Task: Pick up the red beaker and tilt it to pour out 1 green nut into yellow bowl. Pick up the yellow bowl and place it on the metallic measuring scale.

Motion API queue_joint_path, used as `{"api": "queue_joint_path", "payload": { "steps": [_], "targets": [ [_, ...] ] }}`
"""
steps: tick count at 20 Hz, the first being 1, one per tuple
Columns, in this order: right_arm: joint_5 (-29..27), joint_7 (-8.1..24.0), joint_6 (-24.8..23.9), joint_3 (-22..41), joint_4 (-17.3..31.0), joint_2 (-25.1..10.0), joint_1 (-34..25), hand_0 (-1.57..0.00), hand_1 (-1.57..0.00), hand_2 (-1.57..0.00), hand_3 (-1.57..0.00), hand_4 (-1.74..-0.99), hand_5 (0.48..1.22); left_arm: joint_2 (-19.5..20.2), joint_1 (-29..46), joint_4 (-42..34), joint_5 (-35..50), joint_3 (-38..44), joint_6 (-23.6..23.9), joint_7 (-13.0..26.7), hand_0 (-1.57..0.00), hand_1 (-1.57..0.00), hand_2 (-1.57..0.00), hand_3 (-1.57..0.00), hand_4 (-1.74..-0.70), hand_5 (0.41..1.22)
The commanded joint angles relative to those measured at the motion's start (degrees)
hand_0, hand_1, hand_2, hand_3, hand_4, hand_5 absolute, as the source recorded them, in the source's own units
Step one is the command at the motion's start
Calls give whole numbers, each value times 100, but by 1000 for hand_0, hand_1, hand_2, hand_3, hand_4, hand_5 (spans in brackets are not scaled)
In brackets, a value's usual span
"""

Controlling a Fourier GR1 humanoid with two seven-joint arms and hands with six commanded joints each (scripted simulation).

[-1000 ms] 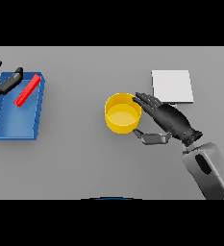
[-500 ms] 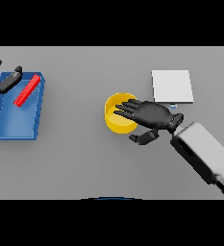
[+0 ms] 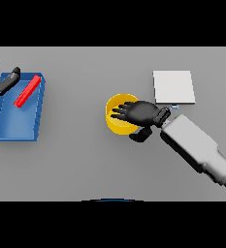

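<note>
The yellow bowl stands on the grey table near the middle. My right hand lies over its right half, palm down, with straight fingers reaching across the rim; the thumb hangs by the bowl's near right side. The bowl's inside is mostly hidden, and no nut shows. The red beaker lies tilted in the blue tray at the far left. My left hand rests open at that tray's far left corner, apart from the beaker. The pale square measuring scale lies behind and to the right of the bowl.
My right forearm slants from the lower right towards the bowl, passing just in front of the scale. Bare grey table lies between the tray and the bowl.
My right hand has swung left from beside the bowl to over its top, the forearm following. The bowl, beaker and left hand stay about where they were.
</note>
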Motion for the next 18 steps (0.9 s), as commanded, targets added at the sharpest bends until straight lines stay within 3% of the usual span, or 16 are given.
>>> {"api": "queue_joint_path", "payload": {
  "steps": [1, 7, 9, 10, 13, 15, 18],
  "targets": [
    [-16, -67, 94, 27, -29, -34, 12, 1, 1, 1, 1, -1275, 735, 31, 70, -25, -4, 5, 11, -70, 1, 1, 1, 1, -717, 684],
    [-134, 207, 324, -79, 149, 127, -83, -3, -16, -19, -43, -1336, 810, 82, 62, -100, 22, 4, -44, -17, 1, 1, 1, 1, -713, 686],
    [-85, 302, 364, 0, 140, 224, -28, -287, -236, -176, -173, -1387, 873, 76, 29, -64, 29, 24, -46, -36, 1, 1, 1, 1, -714, 691],
    [-49, 153, 301, 17, 202, 157, -74, -544, -473, -310, -262, -1420, 943, 53, 33, -68, 41, 24, -31, -14, 1, 1, 1, 1, -716, 692],
    [-98, -12, 262, 31, 214, 108, -90, -1045, -1009, -870, -574, -1552, 1079, 66, 42, -58, 8, 12, -36, -74, 1, 1, 1, 1, -719, 693],
    [-134, -40, 232, 31, 204, 127, -86, -1235, -1211, -1122, -834, -1614, 1130, 87, 74, -73, 33, 45, -16, -104, 1, 1, 1, 1, -724, 696],
    [-141, -106, 202, 71, 182, 84, -125, -1399, -1387, -1222, -1117, -1676, 1174, 121, 75, -169, 57, 35, -31, -30, 1, 1, 1, 1, -725, 694]
  ]
}}
